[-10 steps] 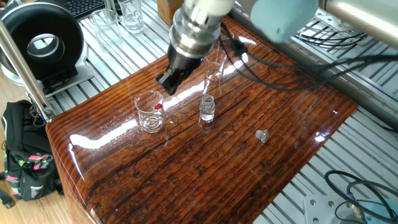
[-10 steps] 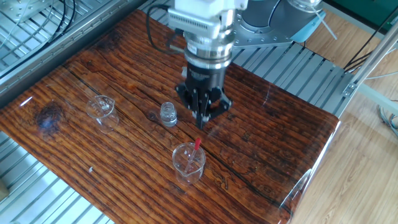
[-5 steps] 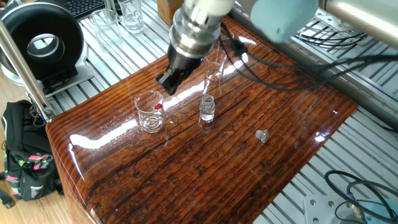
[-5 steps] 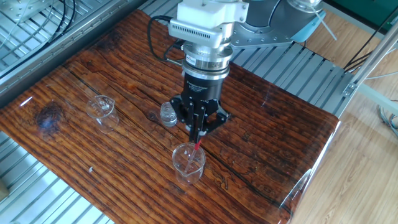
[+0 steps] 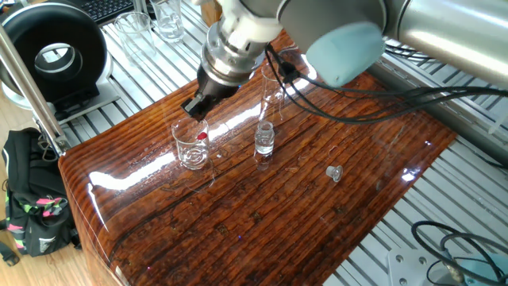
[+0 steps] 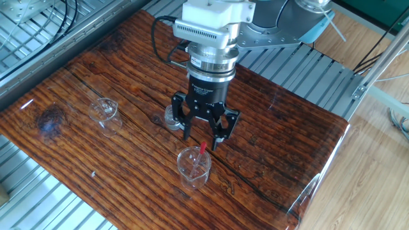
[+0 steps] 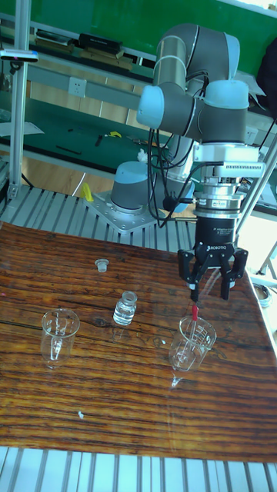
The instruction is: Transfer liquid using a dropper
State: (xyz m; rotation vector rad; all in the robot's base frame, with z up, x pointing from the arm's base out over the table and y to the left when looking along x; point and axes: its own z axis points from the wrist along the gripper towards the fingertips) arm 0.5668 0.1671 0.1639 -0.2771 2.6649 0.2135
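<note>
Standing at the left of the tabletop (image 6: 77, 76), an empty beaker (image 6: 103, 111) went untouched; the small vial (image 6: 172, 117) stood mid-table; the tool (image 6: 203, 135), fingers spread, hovered above the dropper (image 6: 201, 152) leaning in the right-hand beaker (image 6: 193, 168). Pickup seemed the step: descend, then pinch the red bulb

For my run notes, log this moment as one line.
gripper: open, above beaker | dropper: standing in beaker, not held | vial: apart
</note>
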